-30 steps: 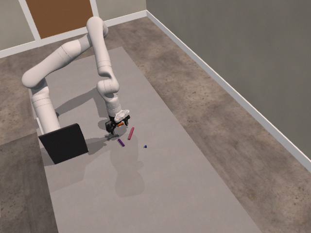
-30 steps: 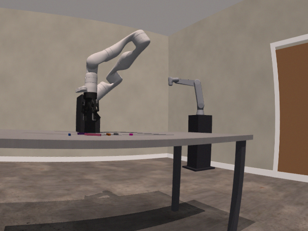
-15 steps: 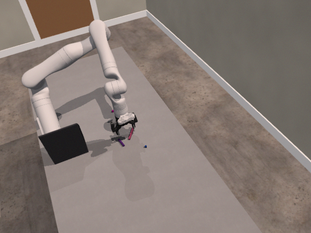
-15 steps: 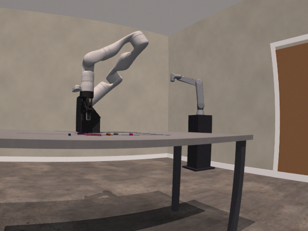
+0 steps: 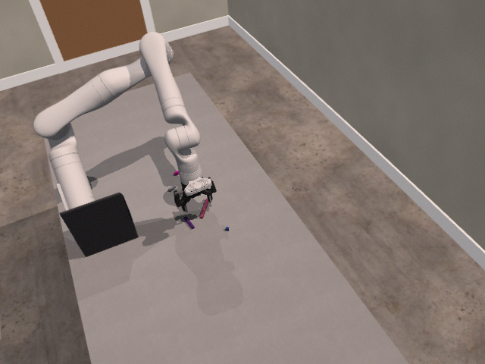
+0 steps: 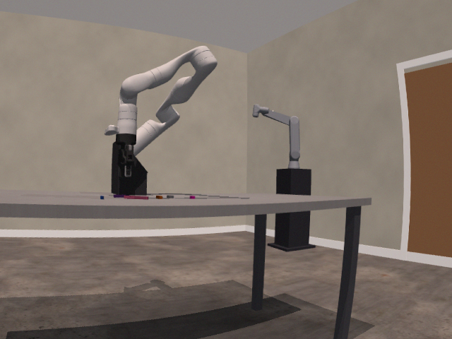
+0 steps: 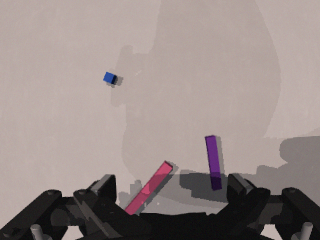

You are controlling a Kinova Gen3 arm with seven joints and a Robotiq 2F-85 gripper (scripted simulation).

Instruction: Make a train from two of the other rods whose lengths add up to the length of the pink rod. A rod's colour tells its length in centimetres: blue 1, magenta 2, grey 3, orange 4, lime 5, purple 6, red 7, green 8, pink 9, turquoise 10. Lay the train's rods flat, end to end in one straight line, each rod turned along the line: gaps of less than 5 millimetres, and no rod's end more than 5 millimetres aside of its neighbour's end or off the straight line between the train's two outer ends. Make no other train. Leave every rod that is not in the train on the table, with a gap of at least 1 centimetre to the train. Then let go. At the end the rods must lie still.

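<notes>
Fingers of the gripper point(image 5: 194, 197) are spread wide apart and hold nothing — they hang above the table point(image 5: 273, 274). From left to right in the wrist view: the blue rod point(image 7: 110, 78) lies alone and well apart, the pink rod point(image 7: 150, 188) lies tilted with its near end hidden under the gripper, and the purple rod point(image 7: 214, 162) lies just beside it — not touching.

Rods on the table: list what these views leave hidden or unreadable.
- Orange rod: hidden under the open gripper in the top view, out of frame in the wrist view.
- Grey rod: a faint sliver in the top view; side-on, its length is unreadable.
- Pink rod: near end cut off by a finger in the wrist view.
- Magenta rod: partly behind the arm.
</notes>
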